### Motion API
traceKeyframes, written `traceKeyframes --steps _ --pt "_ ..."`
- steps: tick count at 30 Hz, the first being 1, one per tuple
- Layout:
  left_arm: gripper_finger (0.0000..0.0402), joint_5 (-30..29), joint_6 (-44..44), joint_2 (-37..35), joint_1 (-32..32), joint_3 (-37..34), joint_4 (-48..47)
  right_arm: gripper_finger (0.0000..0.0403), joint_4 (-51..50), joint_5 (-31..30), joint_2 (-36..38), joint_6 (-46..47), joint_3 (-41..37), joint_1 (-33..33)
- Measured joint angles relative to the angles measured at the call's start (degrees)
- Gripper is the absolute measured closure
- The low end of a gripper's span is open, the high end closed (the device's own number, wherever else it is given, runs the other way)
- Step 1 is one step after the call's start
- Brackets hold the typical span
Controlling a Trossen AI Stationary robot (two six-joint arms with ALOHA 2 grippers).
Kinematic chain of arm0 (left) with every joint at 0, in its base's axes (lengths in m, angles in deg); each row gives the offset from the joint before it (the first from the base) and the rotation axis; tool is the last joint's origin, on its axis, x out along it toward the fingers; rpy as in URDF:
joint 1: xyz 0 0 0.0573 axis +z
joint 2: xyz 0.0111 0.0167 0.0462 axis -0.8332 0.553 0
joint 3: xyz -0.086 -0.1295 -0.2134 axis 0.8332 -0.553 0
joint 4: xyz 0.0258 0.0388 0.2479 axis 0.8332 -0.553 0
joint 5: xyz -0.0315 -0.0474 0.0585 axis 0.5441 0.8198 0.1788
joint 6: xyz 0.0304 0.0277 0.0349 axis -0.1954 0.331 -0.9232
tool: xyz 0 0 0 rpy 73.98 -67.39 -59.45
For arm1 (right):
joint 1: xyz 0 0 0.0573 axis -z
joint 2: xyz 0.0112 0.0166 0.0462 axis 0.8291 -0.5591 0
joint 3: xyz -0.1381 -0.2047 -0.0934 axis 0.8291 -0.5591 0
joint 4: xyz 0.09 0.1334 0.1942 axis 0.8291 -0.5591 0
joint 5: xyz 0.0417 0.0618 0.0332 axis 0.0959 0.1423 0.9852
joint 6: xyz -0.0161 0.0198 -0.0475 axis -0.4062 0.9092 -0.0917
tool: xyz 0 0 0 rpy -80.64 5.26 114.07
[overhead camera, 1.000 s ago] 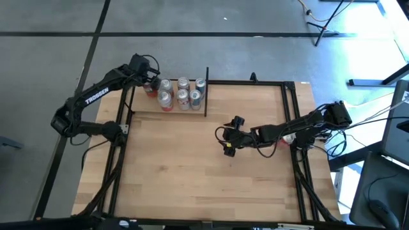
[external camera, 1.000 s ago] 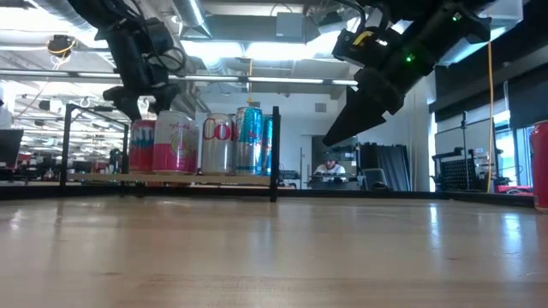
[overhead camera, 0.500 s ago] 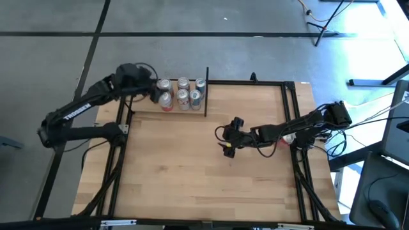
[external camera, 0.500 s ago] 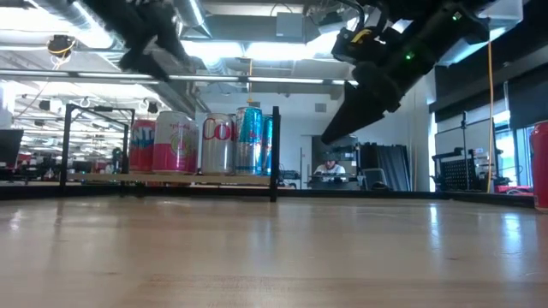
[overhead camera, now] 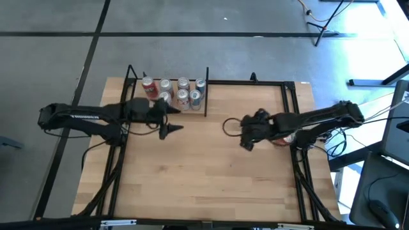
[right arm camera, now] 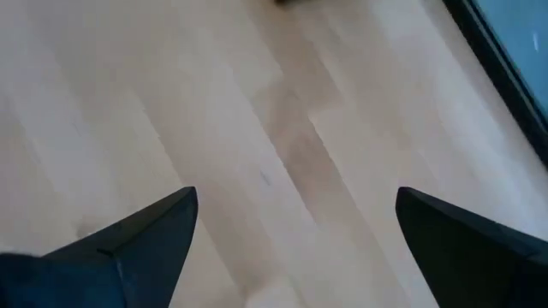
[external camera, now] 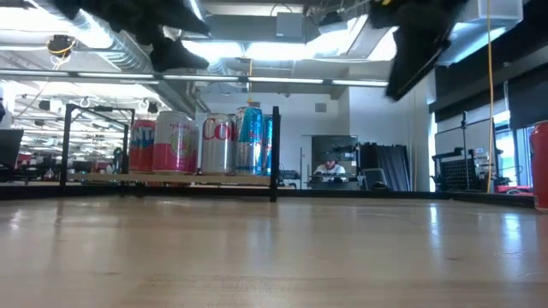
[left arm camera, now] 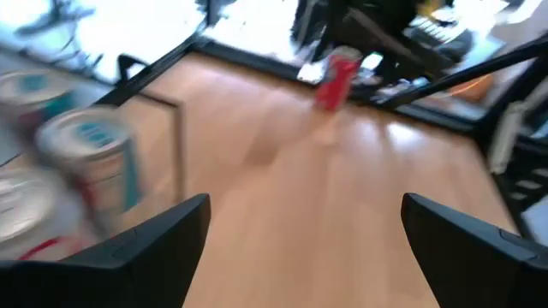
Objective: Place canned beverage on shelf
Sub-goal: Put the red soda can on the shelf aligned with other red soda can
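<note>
Seven beverage cans [overhead camera: 174, 92] stand together on the shelf [overhead camera: 137, 110], the light-wood ledge with thin black rods along the far left part of the table [overhead camera: 204, 172]. From table height they show as a tight row: two pink-and-red ones on the left [external camera: 175, 143], a silver can with red lettering [external camera: 218, 144], and a blue-and-silver can [external camera: 250, 139] by the black upright rod [external camera: 275, 154]. All stand upright.

One more red can [left arm camera: 333, 79] stands apart on the table's right side, near the edge rail; in the overhead view it is mostly hidden under the right arm, and in the level view only a red sliver [external camera: 539, 167] shows at the right margin.

Left gripper [overhead camera: 171, 130] hangs over the bare wood just in front of the shelf, its fingers spread wide and holding nothing; the wrist camera shows a dark finger [left arm camera: 145, 248] on each side with open tabletop between them. Right gripper [overhead camera: 246, 142] hovers over the middle-right of the table, pointing down at plain planks, its fingers [right arm camera: 128, 248] likewise wide apart and empty.

A person [external camera: 326, 168] sits in the room beyond the table.
</note>
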Motion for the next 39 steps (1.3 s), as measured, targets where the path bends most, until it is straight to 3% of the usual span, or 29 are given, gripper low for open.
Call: traceKeyframes --steps 7,10,17,22,28,39 --pt "0.0035 -0.16 -4.68 -0.03 -5.41 -6.19 22.17 0.0020 -17.92 4.58 5.94 19.39 3.14 -0.04" --pt "0.0035 -0.16 -7.15 -0.01 -7.14 -6.56 24.87 0.0020 -21.11 9.31 6.25 24.16 3.11 -0.11" --pt "0.0035 -0.08 -8.46 0.00 -10.28 -6.57 23.96 0.0020 -36.10 12.37 4.36 34.77 2.97 1.71" --pt "0.0035 -0.05 -8.61 -0.01 -11.70 -6.57 23.99 0.0020 -34.89 15.12 3.95 34.93 1.63 1.81" --pt "0.0035 -0.04 -8.61 -0.01 -12.65 -6.57 23.94 0.0020 -35.80 18.81 3.54 33.77 -5.18 2.40" --pt "0.0035 -0.04 -8.55 -0.01 -14.80 -6.57 23.43 0.0020 -35.47 17.56 3.38 31.26 -13.21 8.07"
